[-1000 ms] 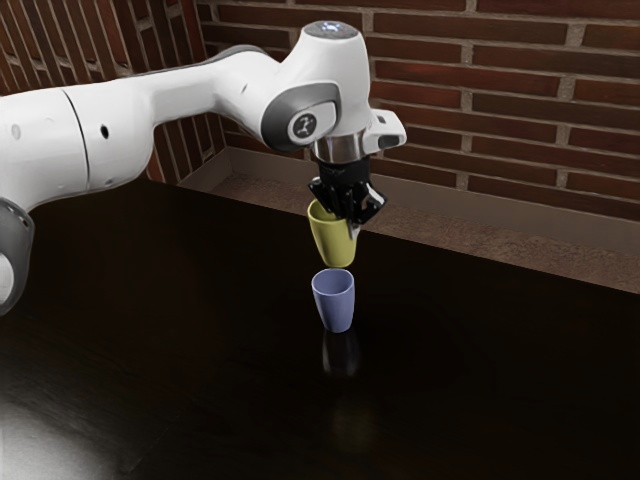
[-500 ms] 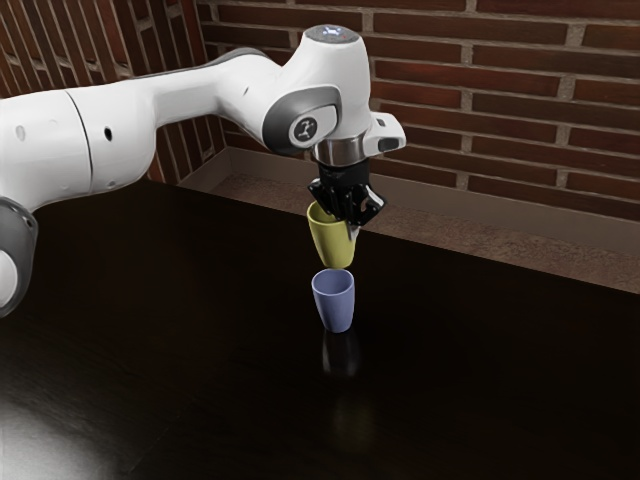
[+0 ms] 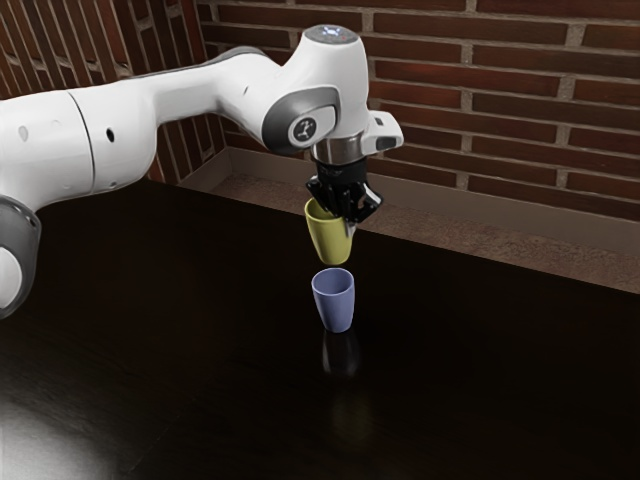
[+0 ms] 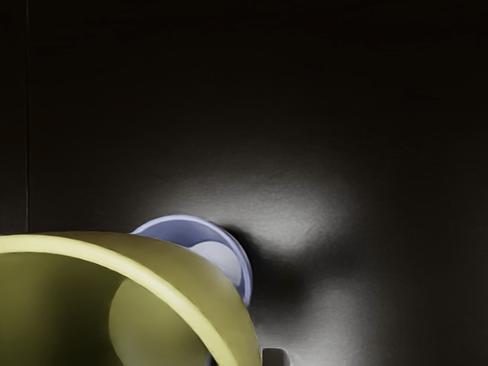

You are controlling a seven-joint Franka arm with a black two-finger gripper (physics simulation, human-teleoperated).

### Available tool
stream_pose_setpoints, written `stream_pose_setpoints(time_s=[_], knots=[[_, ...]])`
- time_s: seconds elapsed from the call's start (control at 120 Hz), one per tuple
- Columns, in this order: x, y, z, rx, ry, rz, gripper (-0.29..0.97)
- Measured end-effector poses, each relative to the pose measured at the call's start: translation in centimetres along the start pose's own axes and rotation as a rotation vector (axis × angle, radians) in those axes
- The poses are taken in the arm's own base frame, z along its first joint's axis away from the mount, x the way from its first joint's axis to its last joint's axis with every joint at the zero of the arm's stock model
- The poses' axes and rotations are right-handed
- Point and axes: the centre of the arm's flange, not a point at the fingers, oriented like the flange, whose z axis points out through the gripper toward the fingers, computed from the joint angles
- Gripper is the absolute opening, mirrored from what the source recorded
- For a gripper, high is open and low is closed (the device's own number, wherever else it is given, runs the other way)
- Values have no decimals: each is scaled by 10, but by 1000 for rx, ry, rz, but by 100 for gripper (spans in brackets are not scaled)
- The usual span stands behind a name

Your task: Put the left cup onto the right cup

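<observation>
Two cups: the yellow cup [image 3: 329, 238] hangs just over the blue cup [image 3: 334, 300], not touching it. The blue cup stands near the middle of the counter [image 3: 500, 380].
Change: the yellow cup went up and sideways a little. It looks better lined up, so lowering likely comes next.
Tool: the tool [image 3: 343, 212] pinches the yellow cup's rim tight.

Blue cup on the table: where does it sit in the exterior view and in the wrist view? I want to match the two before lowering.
Exterior view: the small blue plastic cup stands upright on the dark glossy table, near the picture's middle, just under the yellow-green plastic cup held by the gripper.
Wrist view: its open mouth peeks out from behind the yellow-green cup's rim.
Shared landmark: the yellow-green cup.
</observation>
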Motion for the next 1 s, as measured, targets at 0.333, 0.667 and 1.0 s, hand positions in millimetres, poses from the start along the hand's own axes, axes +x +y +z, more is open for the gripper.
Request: stream_pose_setpoints(time_s=[0.333, 0.667, 1.0], knots=[[2, -6, 8, 8, -11, -8, -10], [1, -7, 12, 5, -19, -14, -10], [3, -5, 28, 0, -35, -16, -10]])
